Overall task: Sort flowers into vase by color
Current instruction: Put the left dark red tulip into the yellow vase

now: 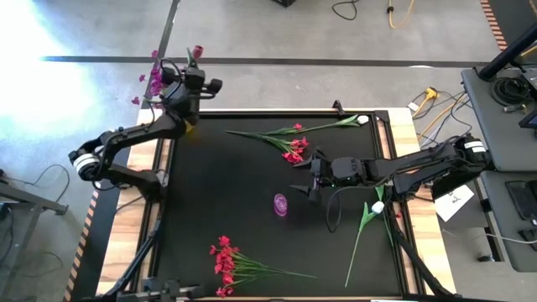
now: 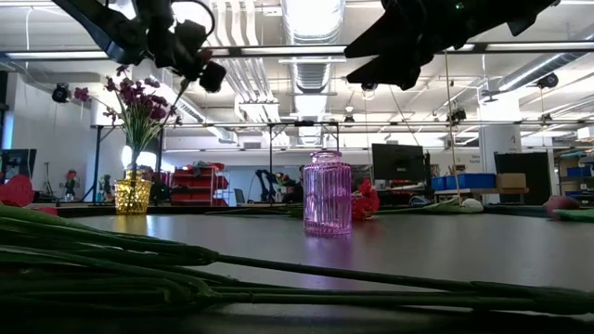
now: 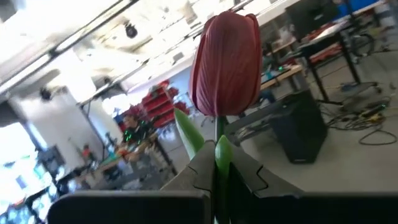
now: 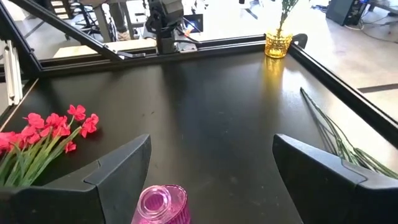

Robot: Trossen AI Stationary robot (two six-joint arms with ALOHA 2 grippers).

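Note:
My left gripper (image 1: 195,74) is up at the table's far left corner, shut on a dark red bud flower (image 3: 227,62), above the purple sprays (image 2: 135,97) that stand in a yellow vase (image 2: 133,193). My right gripper (image 1: 305,181) hovers open over mid-table, just right of the pink vase (image 1: 280,204); in its wrist view the pink vase (image 4: 160,205) sits by one finger, untouched. Red-pink clusters (image 1: 294,149) and a white tulip (image 1: 362,120) lie near the far edge. More red-pink flowers (image 1: 225,260) lie near the front edge, another white tulip (image 1: 377,205) at right. My left gripper pinches the dark red flower's green stem (image 3: 219,155) between its two fingers, just below the bud. The bud sticks out past the fingertips, lifted clear of the table. The stem stays in view down between the fingers.
Long green stems (image 2: 186,269) lie across the near foreground of the low view. The table's raised rim (image 4: 348,93) runs along its edges. Bare black tabletop (image 1: 226,184) stretches between the pink vase and the left arm.

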